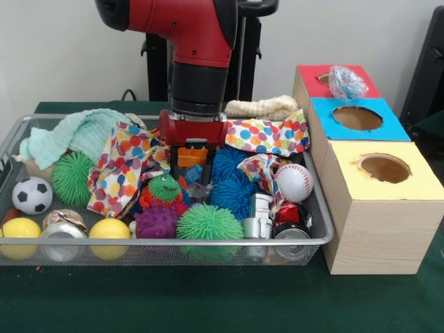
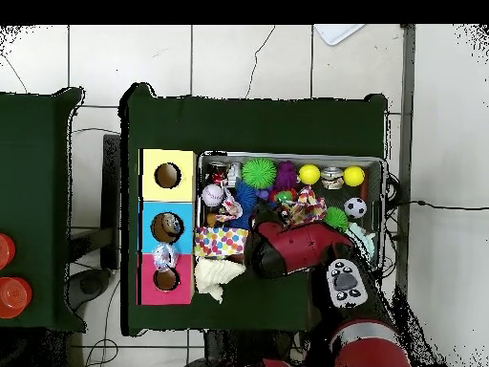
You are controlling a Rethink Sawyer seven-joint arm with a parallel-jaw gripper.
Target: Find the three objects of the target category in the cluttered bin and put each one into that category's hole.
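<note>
front view: gripper [image 1: 192, 161] is down inside the bin [image 1: 166, 251], near the middle toward its far edge, black fingers sunk between a polka-dot cloth [image 1: 125, 170] and a blue spiky ball [image 1: 230, 163]; can't tell whether it's parted or clamped, tips are buried in clutter. target category isn't stated and can't be read from the scene, so the task's things stay unknown; candidates sit all round the tool: green spiky creature [image 1: 165, 186] and purple spiky ball [image 1: 155, 222] just in front, green spiky ball [image 1: 209, 223] at the near edge, another green spiky ball [image 1: 71, 177] toward the left end, baseball [image 1: 294, 182] at the right end, soccer ball [image 1: 32, 195] and two yellow balls [image 1: 109, 229] at the near left corner, cans [image 1: 61, 232] along the near edge. holes are in the yellow box [image 1: 386, 168], blue box [image 1: 356, 118] and red box [image 1: 323, 80] just beside the bin's right end; a clear plastic wad [image 1: 346, 82] sits over the red one. risks, as a judgement: cloth snagging and lifting with the grab, a soft spiky ball squirting out sideways, two things coming up together, neighbours rolling, and the plastic blocking a drop into the red hole. overhead view shows the arm [image 2: 298, 250] covering the bin's middle. no legible writing, brand or label anywhere.
</note>
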